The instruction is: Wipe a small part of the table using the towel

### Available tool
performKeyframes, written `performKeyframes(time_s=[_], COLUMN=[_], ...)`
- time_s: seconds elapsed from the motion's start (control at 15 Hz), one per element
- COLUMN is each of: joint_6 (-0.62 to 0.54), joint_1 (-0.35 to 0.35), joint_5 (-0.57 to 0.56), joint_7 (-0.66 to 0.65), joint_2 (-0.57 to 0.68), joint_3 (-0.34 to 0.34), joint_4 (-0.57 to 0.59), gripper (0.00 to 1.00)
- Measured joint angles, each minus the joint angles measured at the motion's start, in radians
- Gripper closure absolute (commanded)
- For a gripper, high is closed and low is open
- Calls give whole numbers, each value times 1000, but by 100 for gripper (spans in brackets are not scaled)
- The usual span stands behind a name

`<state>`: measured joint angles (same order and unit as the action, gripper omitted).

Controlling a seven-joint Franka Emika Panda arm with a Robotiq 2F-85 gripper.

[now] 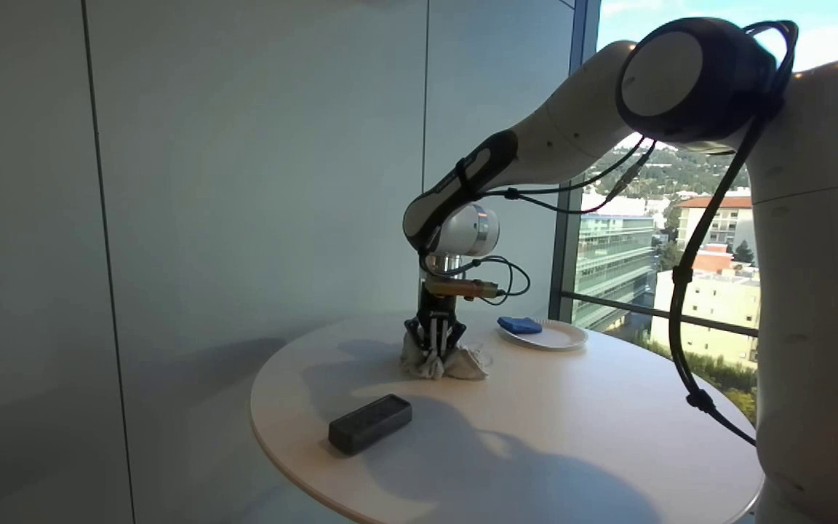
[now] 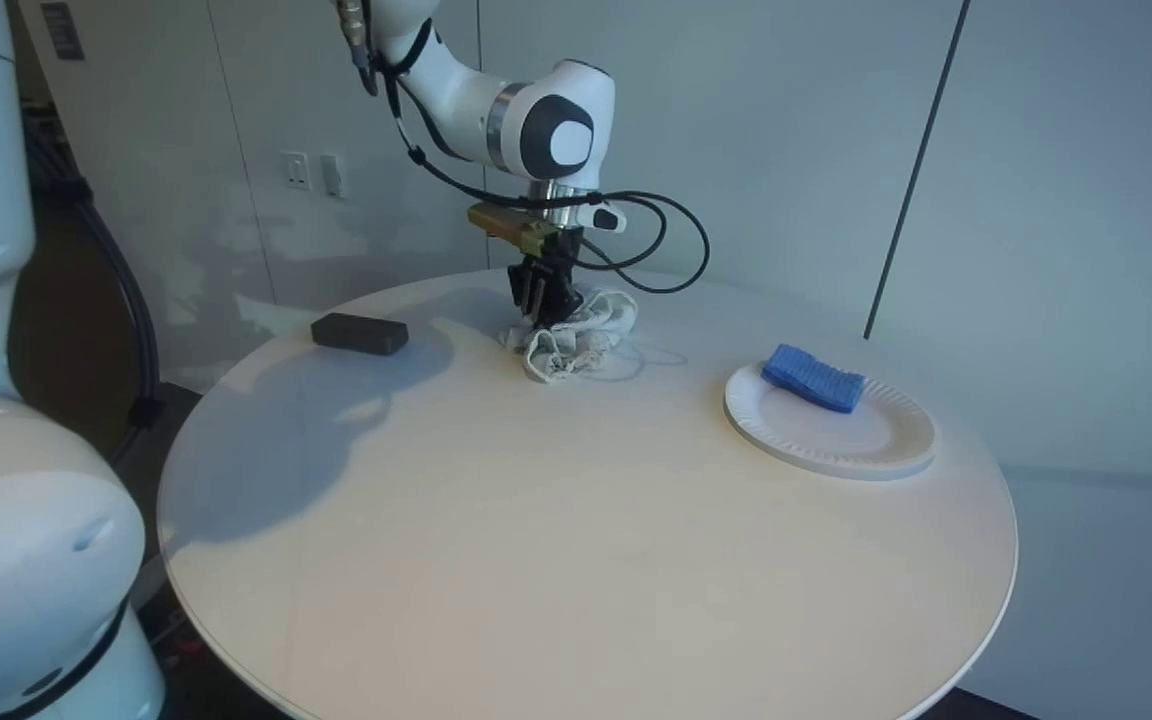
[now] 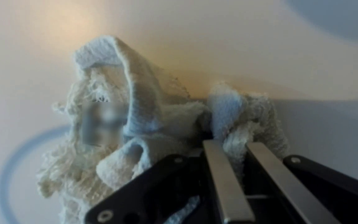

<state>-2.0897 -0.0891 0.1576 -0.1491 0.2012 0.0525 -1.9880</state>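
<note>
White towel (image 3: 179,119) lay bunched around the fingers (image 3: 225,180), mostly leftward in the wrist view. They held it pinched.

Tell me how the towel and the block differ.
The towel is pale; the block is dark. The towel is crumpled into loose folds; the block is boxy and straight-edged. The gripper holds the towel, while the block lies apart from it. Both rest on the table.
</note>
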Motion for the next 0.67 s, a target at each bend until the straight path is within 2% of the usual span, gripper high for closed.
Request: performKeyframes(time_s=[0.2, 0.33, 0.47, 0.67], joint_6=[37, 61, 73, 72], joint_1=[-13, -11, 1, 23], joint_5=[78, 91, 84, 6], joint_7=[-5, -54, -128, -255], joint_2=[-46, -102, -165, -252], joint_3=[10, 12, 10, -3], joint_4=[-62, -136, -218, -320], gripper=[93, 93, 93, 93])
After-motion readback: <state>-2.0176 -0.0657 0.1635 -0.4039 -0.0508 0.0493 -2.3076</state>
